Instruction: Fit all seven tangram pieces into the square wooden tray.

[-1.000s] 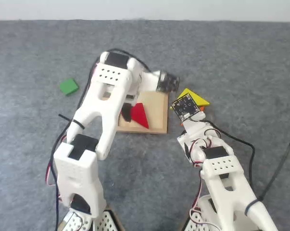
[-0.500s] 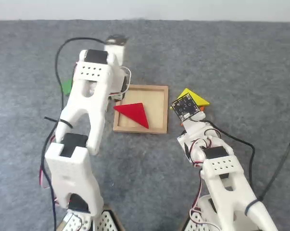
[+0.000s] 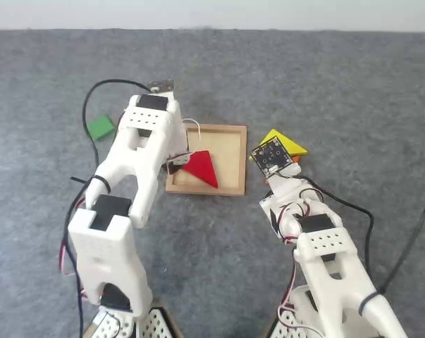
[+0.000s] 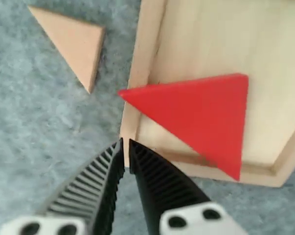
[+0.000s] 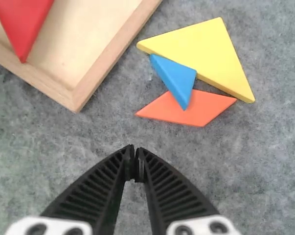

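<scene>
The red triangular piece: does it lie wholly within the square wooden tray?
No, the red triangular piece overlaps the square wooden tray at its rim.

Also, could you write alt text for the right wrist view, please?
The right gripper, shut, hangs over grey carpet near three clustered pieces: yellow triangle, blue triangle, orange parallelogram. Beside them, the wooden tray's corner holds a red triangle.

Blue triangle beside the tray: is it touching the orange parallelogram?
Touching. The right wrist view shows the blue triangle lying on the orange parallelogram, its pointed end overlapping that piece's edge with no gap between them.
</scene>
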